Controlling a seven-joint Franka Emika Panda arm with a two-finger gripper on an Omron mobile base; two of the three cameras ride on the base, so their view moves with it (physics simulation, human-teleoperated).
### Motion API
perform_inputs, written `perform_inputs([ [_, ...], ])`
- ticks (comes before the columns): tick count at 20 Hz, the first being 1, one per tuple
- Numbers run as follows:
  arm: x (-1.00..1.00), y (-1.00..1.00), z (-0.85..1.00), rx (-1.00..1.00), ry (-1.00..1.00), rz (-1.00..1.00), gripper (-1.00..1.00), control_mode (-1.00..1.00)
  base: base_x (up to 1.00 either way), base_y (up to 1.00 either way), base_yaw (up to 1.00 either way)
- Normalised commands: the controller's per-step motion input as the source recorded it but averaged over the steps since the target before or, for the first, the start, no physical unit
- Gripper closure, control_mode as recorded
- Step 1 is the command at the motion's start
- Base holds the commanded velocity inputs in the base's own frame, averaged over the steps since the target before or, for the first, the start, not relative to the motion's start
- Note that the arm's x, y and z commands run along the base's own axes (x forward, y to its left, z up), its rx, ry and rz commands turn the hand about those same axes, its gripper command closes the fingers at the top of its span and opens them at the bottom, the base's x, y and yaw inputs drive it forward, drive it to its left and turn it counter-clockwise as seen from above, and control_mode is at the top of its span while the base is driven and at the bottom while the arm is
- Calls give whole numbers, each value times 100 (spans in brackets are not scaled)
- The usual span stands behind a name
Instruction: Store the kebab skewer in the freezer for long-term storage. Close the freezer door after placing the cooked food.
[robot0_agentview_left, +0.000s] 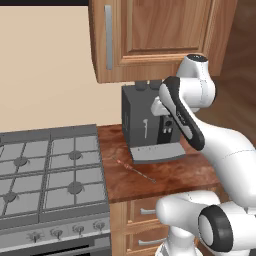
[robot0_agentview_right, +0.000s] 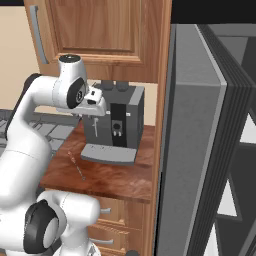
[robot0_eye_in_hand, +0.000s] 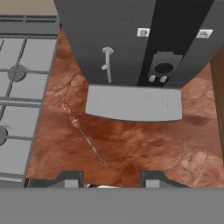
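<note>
We see the kebab skewer (robot0_eye_in_hand: 81, 131) lying diagonally on the counter (robot0_eye_in_hand: 144, 144), ring end nearest us, between stove (robot0_eye_in_hand: 19, 87) and coffee machine (robot0_eye_in_hand: 135, 43); our pincer (robot0_eye_in_hand: 111, 177) hangs open above.

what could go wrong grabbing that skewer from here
The kebab skewer is very thin and lies flat on the counter, so the open gripper may close over it and miss. It lies close to the coffee machine tray and the stove, so a low approach could hit either.

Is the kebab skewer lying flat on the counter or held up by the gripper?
Lying flat: the kebab skewer rests on the counter, gripper apart.
</note>
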Motion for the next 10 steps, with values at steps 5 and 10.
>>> perform_inputs([
  [5,-4,0,-10,0,1,3,-100,-100,0,0,0],
  [10,0,18,-57,0,5,14,-100,-100,0,0,0],
])
